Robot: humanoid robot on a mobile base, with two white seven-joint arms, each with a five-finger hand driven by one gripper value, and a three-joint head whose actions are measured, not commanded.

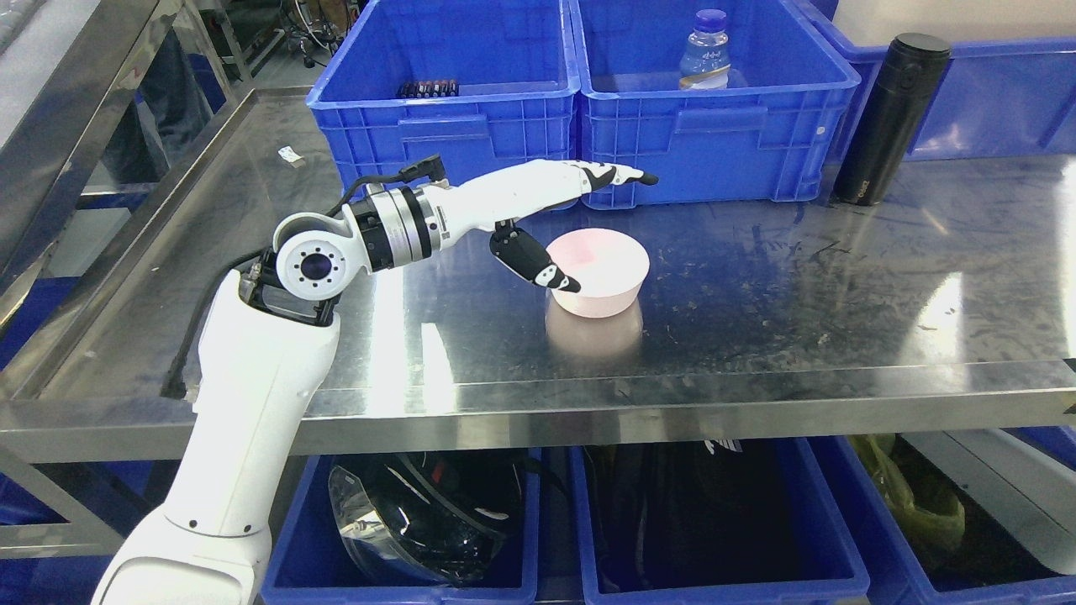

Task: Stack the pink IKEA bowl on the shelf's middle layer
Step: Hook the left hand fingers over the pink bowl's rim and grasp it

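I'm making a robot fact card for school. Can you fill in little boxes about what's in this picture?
robot hand: left robot hand, fingers stretched out above the bowl, thumb at its near rim
pink bowl: on the steel shelf, upright, alone
behind it: two blue crates, one holding a water bottle
far right: black flask, standing

Front of shelf: steel surface (756, 336) is lying bare on both sides of the pink bowl (601, 273).
Back: two blue crates (580, 126) are walling off the rear.
Right rear: a black flask (889, 118) is standing upright.
Above bowl: the left hand (563, 223) is occupying the bowl's left side.
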